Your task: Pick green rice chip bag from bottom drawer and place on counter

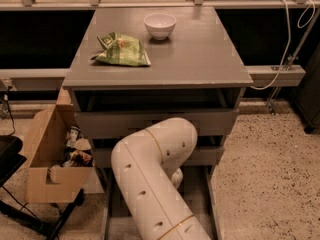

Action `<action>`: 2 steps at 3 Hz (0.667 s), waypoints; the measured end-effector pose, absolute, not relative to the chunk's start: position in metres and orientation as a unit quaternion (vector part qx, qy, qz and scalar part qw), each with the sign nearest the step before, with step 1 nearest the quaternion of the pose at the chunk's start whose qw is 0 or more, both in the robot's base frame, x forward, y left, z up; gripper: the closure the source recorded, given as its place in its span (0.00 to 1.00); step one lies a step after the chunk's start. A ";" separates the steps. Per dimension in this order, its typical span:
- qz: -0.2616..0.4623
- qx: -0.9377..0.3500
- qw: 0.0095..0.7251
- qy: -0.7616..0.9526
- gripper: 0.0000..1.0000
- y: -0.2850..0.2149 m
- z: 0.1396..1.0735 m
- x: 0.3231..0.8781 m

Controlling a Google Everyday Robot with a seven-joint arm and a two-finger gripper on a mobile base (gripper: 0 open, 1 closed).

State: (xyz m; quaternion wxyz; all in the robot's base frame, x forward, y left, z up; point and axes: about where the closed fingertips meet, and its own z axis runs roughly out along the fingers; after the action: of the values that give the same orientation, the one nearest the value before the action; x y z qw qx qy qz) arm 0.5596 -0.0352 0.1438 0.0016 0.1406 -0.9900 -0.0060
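Observation:
The counter is a broad grey slab on top of the cabinet. Below the two grey drawer fronts, the bottom drawer is pulled out, and part of its bare floor shows to the right of my arm. My white arm bends down into the drawer and fills most of it. My gripper is hidden behind the arm, low in the drawer. The green rice chip bag is hidden too.
A paler, flat green bag and a white bowl lie on the counter's back left part. An open cardboard box with items stands on the floor left of the cabinet. A white cable hangs at the right.

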 end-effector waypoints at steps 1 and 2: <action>-0.005 0.144 0.002 -0.990 0.38 -0.033 0.144 0.560; -0.005 0.144 0.003 -0.990 0.61 -0.033 0.143 0.559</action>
State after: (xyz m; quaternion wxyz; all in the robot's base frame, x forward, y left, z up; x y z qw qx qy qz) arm 0.5586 -0.0331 0.1426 0.0031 0.1444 -0.9895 -0.0045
